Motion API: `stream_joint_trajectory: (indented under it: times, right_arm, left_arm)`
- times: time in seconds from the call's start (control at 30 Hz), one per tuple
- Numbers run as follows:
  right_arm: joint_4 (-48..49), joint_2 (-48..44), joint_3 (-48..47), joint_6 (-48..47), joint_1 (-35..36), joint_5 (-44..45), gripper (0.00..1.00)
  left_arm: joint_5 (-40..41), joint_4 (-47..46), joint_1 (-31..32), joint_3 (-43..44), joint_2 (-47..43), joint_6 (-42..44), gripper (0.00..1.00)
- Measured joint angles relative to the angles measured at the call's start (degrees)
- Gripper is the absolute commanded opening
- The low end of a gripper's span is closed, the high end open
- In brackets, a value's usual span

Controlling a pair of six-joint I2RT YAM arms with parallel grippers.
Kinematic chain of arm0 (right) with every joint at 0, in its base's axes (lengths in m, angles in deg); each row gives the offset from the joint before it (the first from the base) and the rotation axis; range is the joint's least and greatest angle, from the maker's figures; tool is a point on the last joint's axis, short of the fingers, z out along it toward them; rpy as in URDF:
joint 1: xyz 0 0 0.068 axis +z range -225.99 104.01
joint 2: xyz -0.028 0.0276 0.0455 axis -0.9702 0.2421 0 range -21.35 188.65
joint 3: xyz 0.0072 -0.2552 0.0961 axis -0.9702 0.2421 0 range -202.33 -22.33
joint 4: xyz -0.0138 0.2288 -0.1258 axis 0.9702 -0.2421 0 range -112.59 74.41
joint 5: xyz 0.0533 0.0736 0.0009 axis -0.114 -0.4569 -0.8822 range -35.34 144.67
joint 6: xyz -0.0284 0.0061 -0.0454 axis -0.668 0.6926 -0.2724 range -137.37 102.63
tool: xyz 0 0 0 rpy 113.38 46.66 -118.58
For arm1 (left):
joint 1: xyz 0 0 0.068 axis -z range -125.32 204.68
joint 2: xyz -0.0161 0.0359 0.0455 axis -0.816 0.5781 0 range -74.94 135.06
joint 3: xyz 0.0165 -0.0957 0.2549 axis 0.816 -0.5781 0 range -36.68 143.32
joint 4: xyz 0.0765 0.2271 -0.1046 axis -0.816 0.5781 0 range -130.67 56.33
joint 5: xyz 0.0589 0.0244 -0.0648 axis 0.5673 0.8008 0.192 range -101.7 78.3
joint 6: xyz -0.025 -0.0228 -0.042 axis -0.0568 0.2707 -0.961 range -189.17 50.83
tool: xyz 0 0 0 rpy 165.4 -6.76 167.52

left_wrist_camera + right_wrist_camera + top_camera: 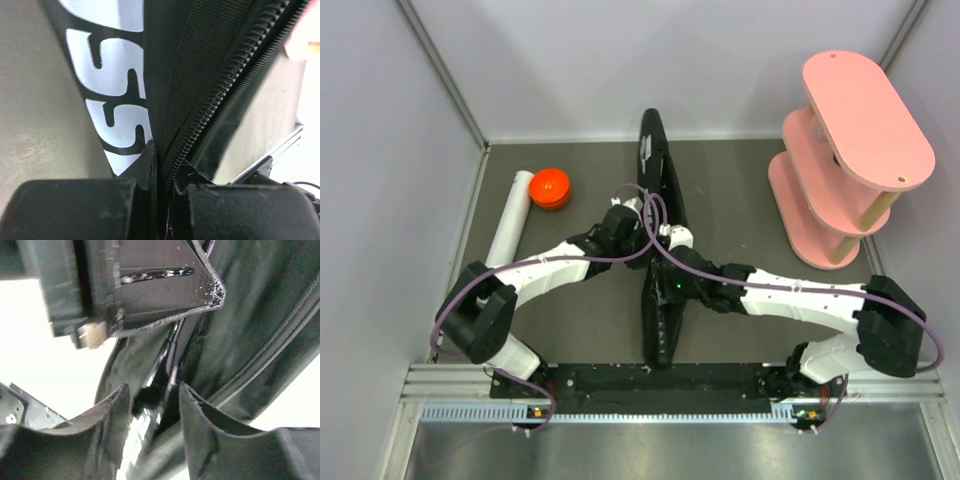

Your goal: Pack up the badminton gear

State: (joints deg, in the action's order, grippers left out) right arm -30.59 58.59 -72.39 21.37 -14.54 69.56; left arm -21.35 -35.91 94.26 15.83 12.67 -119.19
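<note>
Black bag (654, 150): any print legible?
— White "SS" (117, 75) only; the rest is cropped. Bag stands on edge, mid-table.
— Counts?
— One bag, one white tube (508, 230) with one orange bowl (550, 188) beside it, far left; one pink shelf (850, 150), far right. All sit well apart from the bag.
— Claws?
— Left gripper (159, 155) is clenched on the bag's zipper edge. Right gripper (152, 397) has fingers parted, astride the seam.

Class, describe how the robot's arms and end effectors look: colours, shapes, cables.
The left arm and right arm have white links, black joints and looping purple cable. A green light marks the right wrist. The left end effector and right end effector have black, rough-edged fingers.
</note>
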Motion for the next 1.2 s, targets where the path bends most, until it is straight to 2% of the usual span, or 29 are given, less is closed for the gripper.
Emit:
stream_joint_trajectory:
  times: [0.07,0.13,0.2,0.23,0.27,0.3,0.43,0.53,0.67,0.87,1.2]
  right_arm:
    - [-0.92,-2.10,0.00,-1.44,0.33,-0.85,0.59]
    - [-3.15,-5.49,-0.50,-2.12,0.35,-1.31,0.63]
    - [-5.57,-8.28,-2.01,-1.95,-0.52,-1.73,0.75]
    - [-6.86,-9.38,-3.02,-1.22,-1.09,-1.99,0.78]
    - [-7.96,-10.14,-3.78,-0.57,-1.75,-1.97,0.84]
    - [-9.16,-10.73,-4.48,0.52,-2.49,-1.81,0.85]
    - [-17.40,-8.90,-8.31,7.45,-3.45,1.36,0.86]
    - [-24.22,-3.87,-12.66,13.64,-3.50,3.91,0.82]
    - [-29.31,0.55,-13.11,20.26,-3.50,5.29,0.80]
    - [-31.80,6.03,-13.14,25.14,-3.89,4.57,0.75]
    - [-31.47,13.55,-13.92,25.31,-3.98,0.68,0.73]
  left_arm:
    - [0.07,1.25,0.02,-0.22,0.00,1.40,0.00]
    - [0.07,2.01,0.02,-0.59,-0.02,3.21,0.00]
    - [0.17,2.32,0.02,-0.83,-0.07,4.35,0.00]
    - [0.28,2.43,0.02,-1.01,-0.26,4.70,0.00]
    - [0.31,2.51,0.02,-1.14,-0.44,4.79,0.00]
    - [0.28,2.64,0.02,-1.33,-0.79,4.79,0.00]
    - [0.09,2.99,0.02,-1.86,-1.68,4.28,0.00]
    - [0.07,2.80,0.02,-2.56,-2.40,3.17,0.00]
    - [0.02,1.22,0.02,-4.42,-3.87,0.94,0.00]
    - [-0.17,-3.67,0.02,-8.52,-6.25,-2.56,0.00]
    - [-0.11,-5.73,0.02,-9.60,-6.75,-4.28,0.00]
